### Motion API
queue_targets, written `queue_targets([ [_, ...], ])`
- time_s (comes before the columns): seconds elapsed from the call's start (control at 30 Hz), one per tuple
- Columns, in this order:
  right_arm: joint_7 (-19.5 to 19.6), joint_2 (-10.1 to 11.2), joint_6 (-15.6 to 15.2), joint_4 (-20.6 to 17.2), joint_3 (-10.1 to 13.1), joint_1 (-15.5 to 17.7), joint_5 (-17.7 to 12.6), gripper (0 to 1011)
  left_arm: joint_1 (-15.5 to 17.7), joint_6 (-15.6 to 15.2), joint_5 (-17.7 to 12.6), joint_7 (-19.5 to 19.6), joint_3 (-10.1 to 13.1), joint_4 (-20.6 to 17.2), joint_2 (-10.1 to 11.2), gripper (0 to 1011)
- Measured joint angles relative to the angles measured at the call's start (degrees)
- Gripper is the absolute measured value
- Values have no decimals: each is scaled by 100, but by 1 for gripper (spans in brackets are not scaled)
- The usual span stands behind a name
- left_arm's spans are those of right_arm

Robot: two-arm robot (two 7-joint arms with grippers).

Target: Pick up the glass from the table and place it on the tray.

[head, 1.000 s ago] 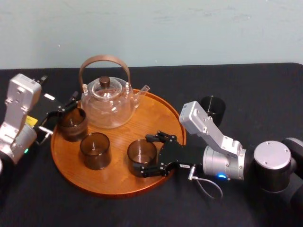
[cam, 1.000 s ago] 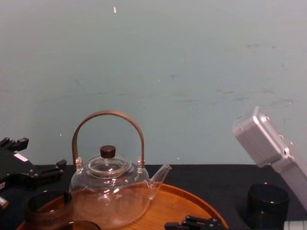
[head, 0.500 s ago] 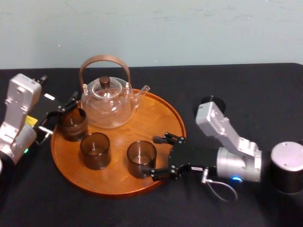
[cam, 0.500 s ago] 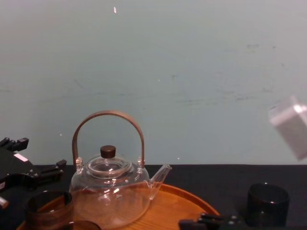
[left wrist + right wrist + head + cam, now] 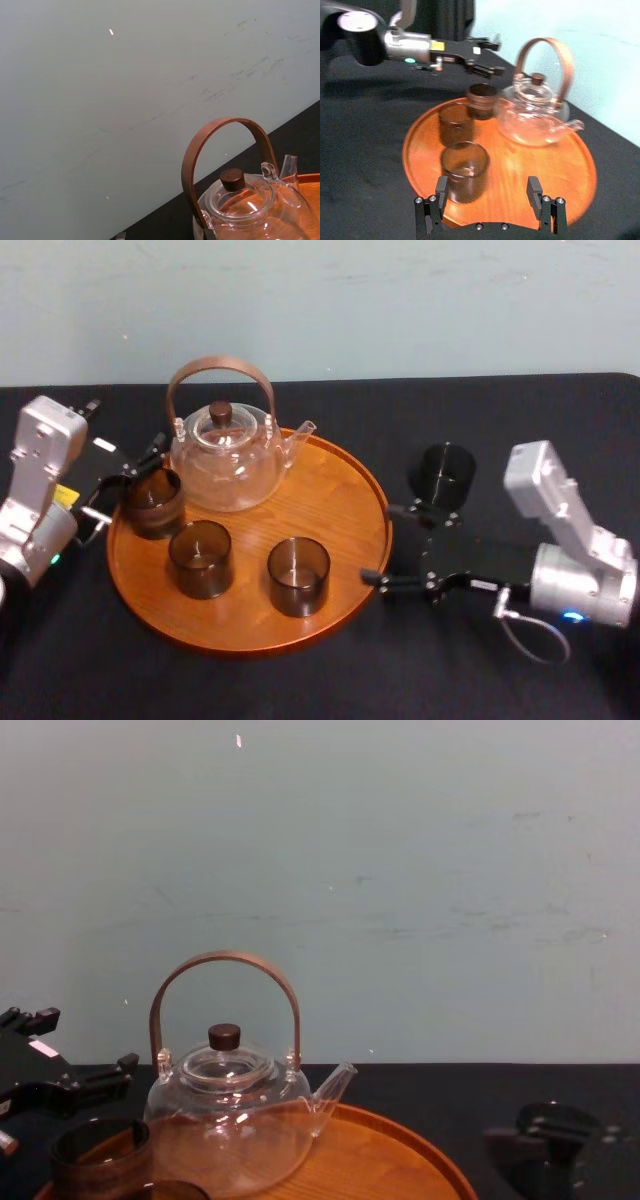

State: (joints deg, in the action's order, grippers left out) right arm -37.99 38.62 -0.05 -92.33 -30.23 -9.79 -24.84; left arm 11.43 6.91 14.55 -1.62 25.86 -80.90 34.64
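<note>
Three brown glasses sit on the tray (image 5: 345, 490): left glass (image 5: 152, 502) at the tray's left rim, middle glass (image 5: 201, 558) toward the tray's front-left, front glass (image 5: 298, 575) near the tray's front centre. The teapot (image 5: 225, 455), clear glass with a curved brown handle and a dark lid knob, takes the back-left of the tray.

A fourth glass (image 5: 444, 473), dark, stands upright on the black table (image 5: 520, 410), off the tray's right rim and clear of it. It is not on the tray.

The right gripper (image 5: 380, 543) is just outside the tray's right rim, in front of the fourth glass and pointing at the tray. Its fingers are spread wide with nothing between them. In the right wrist view the front glass sits ahead of the fingers (image 5: 441, 189), apart from them.

The left gripper (image 5: 132, 478) is at the tray's left rim, right by the left glass, fingers spread. Contact with that glass: cannot tell.

Labels: a yellow sticker (image 5: 437, 46) on the left arm, text too small to read. No other readable writing.
</note>
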Motion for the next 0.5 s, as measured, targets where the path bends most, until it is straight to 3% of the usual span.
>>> queue_targets([
  [0.23, 437, 198, -24, -138, 465, 361, -119, 1002, 0, 0, 0, 0, 0, 0, 0, 1001],
  [0.5, 1070, 105, -219, -121, 927, 630, -161, 1003, 1, 0, 0, 0, 0, 0, 0, 1001],
])
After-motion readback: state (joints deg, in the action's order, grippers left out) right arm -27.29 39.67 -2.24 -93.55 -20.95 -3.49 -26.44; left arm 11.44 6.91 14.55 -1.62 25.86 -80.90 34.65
